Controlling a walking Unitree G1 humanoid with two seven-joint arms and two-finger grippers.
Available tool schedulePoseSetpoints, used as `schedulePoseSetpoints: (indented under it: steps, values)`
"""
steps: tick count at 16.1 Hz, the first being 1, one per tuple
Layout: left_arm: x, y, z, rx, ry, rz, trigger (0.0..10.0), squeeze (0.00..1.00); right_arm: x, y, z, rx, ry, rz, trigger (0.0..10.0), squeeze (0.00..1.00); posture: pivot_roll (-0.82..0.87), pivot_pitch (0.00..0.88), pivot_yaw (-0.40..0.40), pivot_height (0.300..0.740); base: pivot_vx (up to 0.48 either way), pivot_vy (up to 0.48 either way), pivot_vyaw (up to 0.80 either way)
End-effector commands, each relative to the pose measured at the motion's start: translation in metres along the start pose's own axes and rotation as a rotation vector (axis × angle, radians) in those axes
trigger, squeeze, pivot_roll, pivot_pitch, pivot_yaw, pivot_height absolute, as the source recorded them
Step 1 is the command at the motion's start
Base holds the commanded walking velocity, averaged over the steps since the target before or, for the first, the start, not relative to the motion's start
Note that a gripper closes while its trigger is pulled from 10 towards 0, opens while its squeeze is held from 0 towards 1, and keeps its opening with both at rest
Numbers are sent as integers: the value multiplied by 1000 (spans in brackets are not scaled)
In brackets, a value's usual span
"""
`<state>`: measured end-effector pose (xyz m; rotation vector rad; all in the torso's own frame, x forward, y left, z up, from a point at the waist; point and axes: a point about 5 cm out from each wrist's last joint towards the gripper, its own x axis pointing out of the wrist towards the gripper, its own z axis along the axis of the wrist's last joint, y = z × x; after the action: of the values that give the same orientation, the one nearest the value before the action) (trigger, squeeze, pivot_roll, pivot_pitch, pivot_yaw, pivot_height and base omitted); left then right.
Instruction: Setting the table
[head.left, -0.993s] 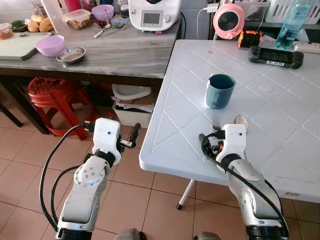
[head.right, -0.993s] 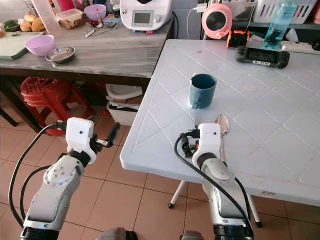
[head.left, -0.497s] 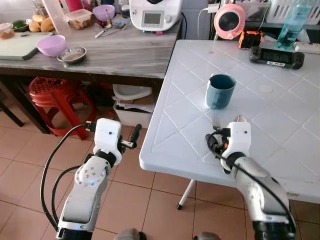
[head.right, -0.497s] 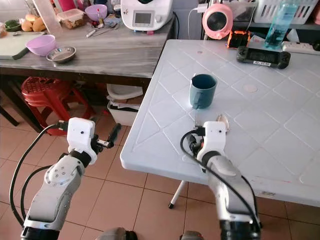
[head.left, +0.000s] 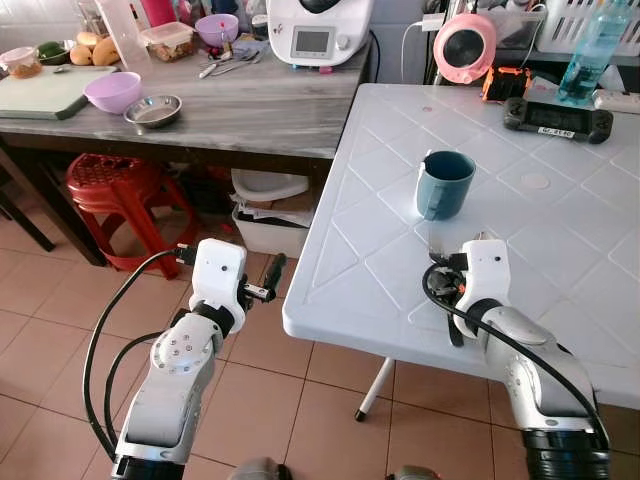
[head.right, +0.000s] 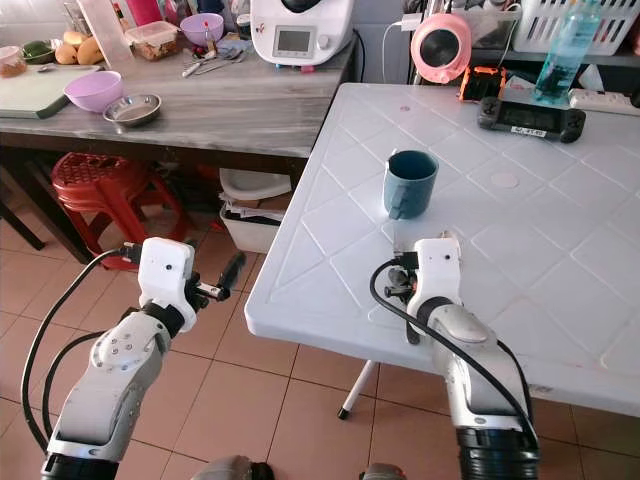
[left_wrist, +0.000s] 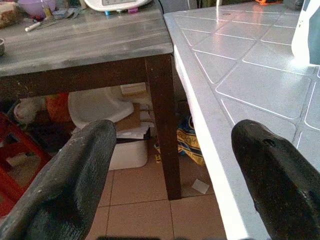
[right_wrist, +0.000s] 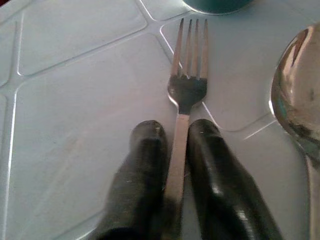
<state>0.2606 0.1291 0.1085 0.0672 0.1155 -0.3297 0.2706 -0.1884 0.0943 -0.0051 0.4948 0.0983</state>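
Observation:
A steel fork (right_wrist: 187, 85) lies flat on the white table (head.left: 380, 200), tines toward the blue mug (head.left: 443, 183). My right gripper (right_wrist: 175, 129) is shut on the fork's handle, low over the table just in front of the mug. A steel spoon (right_wrist: 295, 95) lies right beside the fork, parallel to it. My left gripper (head.left: 270, 270) hangs open in the air off the table's left edge, holding nothing.
A grey counter (head.left: 250, 100) stands to the left with a purple bowl (head.left: 112, 91), a metal bowl (head.left: 153, 109) and a white kitchen machine (head.left: 320, 30). A red stool (head.left: 110, 180) sits beneath it. A game controller (head.left: 555, 115) and a bottle (head.left: 595, 45) are at the table's far side.
My right wrist has shifted slightly to the right over the cutlery, still on the fork. The camera has drifted a little. The left arm holds its place.

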Motion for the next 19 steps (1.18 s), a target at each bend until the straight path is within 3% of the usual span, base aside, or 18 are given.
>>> schedulePoseSetpoints:
  steps: [1, 8, 11, 13, 14, 15, 16, 19]
  values:
    - [1, 2, 1, 13, 10, -3, 10000, 0, 2, -3, -33, 11, 175, -13, 0, 0, -48, 6, 88, 740, 0, 0, 0]
    - [3, 1, -2, 0, 31, -7, 10000, 0, 0, -5, -31, 25, 147, -22, 0, 0, -55, 0, 87, 740, 0, 0, 0]
    - [5, 8, -4, -34, 43, 58, 10000, 0, -10, 6, -19, 150, 26, -56, 0, 0, -68, 0, 81, 740, 0, 0, 0]
    - [7, 11, -5, -28, 48, 75, 10000, 0, -16, 19, -21, 159, 12, -35, 0, 0, -75, 0, 79, 740, 0, 176, 0]
    - [8, 13, -4, -35, 45, 88, 10000, 0, -18, 25, -23, 158, 17, -21, 6431, 0, -82, 0, 77, 740, 0, 480, 0]
    - [11, 16, -1, -57, 26, 100, 10000, 0, -20, 32, -27, 169, 31, -9, 7882, 0, -85, 0, 77, 740, 0, 480, 0]
    - [15, 16, 1, -52, 18, 104, 10000, 0, -20, 35, -28, 164, 29, -13, 10000, 0, -86, 0, 75, 740, 0, 480, 0]
    - [18, 24, 1, 15, 5, 151, 10000, 0, -20, 32, -26, 145, -3, -51, 10000, 0, -95, 0, 76, 740, 0, 480, 0]
